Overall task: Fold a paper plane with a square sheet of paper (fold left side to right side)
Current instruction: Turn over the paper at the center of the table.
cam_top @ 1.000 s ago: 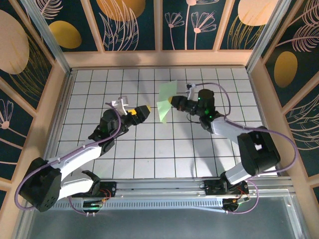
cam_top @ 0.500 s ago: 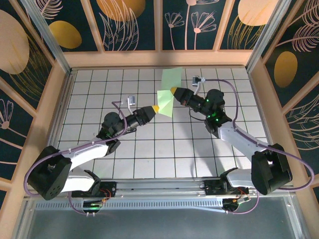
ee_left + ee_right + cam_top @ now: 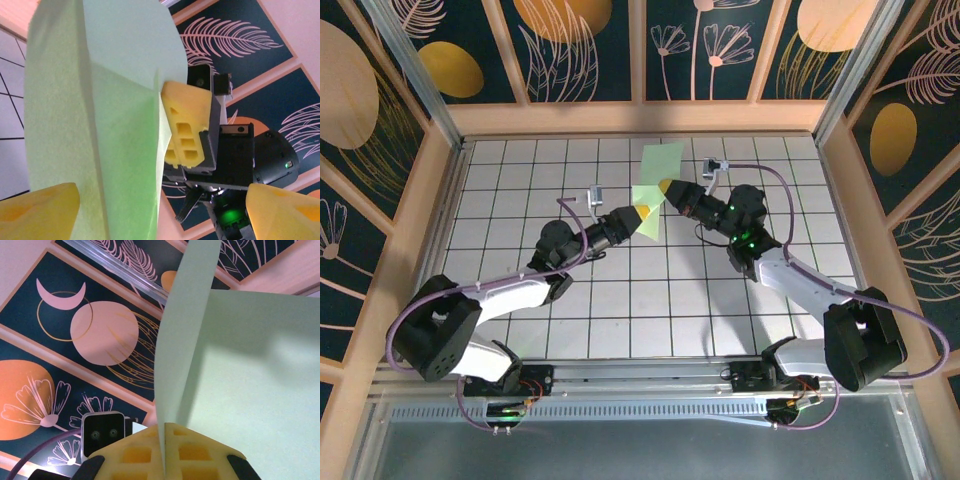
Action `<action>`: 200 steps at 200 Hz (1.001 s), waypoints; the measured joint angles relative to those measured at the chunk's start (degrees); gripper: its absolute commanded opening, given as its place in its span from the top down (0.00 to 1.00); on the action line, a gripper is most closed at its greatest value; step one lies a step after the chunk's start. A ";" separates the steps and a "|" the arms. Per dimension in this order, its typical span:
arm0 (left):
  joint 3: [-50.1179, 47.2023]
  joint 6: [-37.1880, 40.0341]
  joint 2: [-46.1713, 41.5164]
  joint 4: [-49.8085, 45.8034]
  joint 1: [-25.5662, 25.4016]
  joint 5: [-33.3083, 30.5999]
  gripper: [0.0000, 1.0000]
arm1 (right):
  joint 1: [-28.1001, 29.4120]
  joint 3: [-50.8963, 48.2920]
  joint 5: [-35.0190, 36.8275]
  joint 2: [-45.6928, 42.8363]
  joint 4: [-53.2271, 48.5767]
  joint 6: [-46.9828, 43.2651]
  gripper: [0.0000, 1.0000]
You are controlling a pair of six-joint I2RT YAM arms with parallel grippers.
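Sheet of paper [image 3: 656, 170] is held up off the tabletop [image 3: 520, 170], toward the far middle of the grid, already creased into a narrower piece with at least two panels. From above, its long axis runs roughly far to near, leaning a little, the near end coming down between the two arms. Right pincer [image 3: 665, 187] reaches in from the right and is clamped on the sheet's right edge about midway along. In its own wrist view the yellow fingers [image 3: 145, 455] are pressed together with the green paper [image 3: 250, 390] rising out of the seam, one panel edge-on, one broad. Left pincer [image 3: 645, 212] comes in from the near left, pointing up and right at the near half of the sheet, tips at or just touching the paper's lower edge. From the left wrist, its own two yellow fingers [image 3: 45, 210] stand well apart at the bottom corners, nothing gripped. The sheet [image 3: 95, 125] hangs in the gap between them, closer to the finger on the left of that view. The right pincer [image 3: 187, 130] sits just behind the paper's far edge. Judgement: the coming move depends on that gap. The paper lies straight ahead of the left pincer, edge-on to its closing direction, so closing would catch the near portion below the right arm's hold. Both are close, but only the right carries the sheet. I cannot tell which crease layer sits inside the left gap.
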 measured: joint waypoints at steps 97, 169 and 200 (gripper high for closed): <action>2.71 -2.62 4.35 1.51 -0.59 0.09 0.42 | 1.11 -1.55 2.32 0.00 0.92 0.63 1.00; 2.73 -2.12 4.35 0.81 -0.59 -0.17 0.69 | 1.16 -1.62 2.78 0.02 0.94 0.61 0.93; 2.93 -1.42 4.35 -1.18 -0.59 -0.59 0.81 | 1.16 -1.62 2.78 0.02 0.87 0.44 0.82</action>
